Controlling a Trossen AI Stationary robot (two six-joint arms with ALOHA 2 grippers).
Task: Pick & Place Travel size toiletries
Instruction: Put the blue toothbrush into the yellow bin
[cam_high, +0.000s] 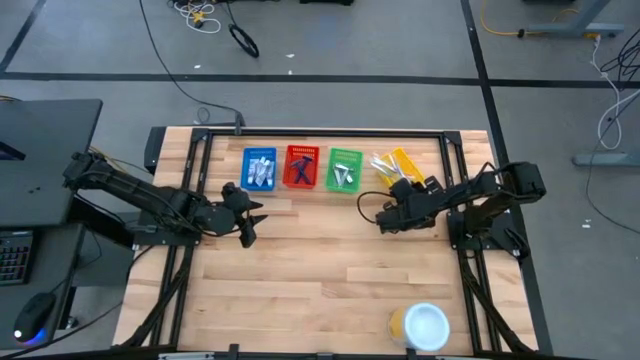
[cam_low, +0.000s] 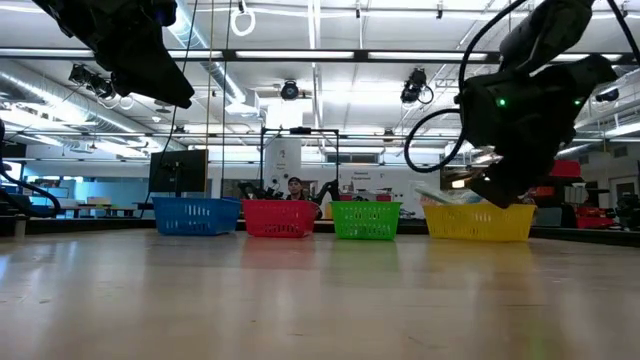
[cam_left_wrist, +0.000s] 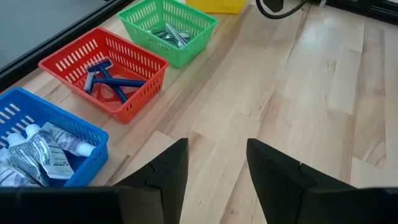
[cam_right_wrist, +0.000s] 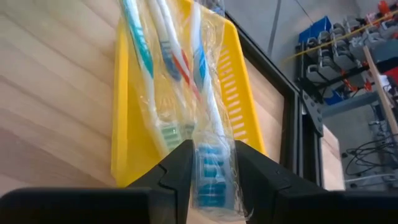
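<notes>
The right gripper (cam_right_wrist: 211, 165) is clamping a wrapped toothbrush (cam_right_wrist: 208, 134) just above the yellow basket (cam_right_wrist: 239, 93); the left gripper (cam_left_wrist: 216, 168) is hovering open and empty over the bench (cam_left_wrist: 298, 93).

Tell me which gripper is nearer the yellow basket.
Right. The right gripper sits just beside the yellow basket, shut on a wrapped toothbrush lying partly in it. The left gripper is open, below the blue basket.

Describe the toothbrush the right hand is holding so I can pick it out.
Find the yellow basket, last in the basket row. The right hand grips one wrapped toothbrush over its edge. Unlike its neighbours, it has blue bristles between the fingers.
</notes>
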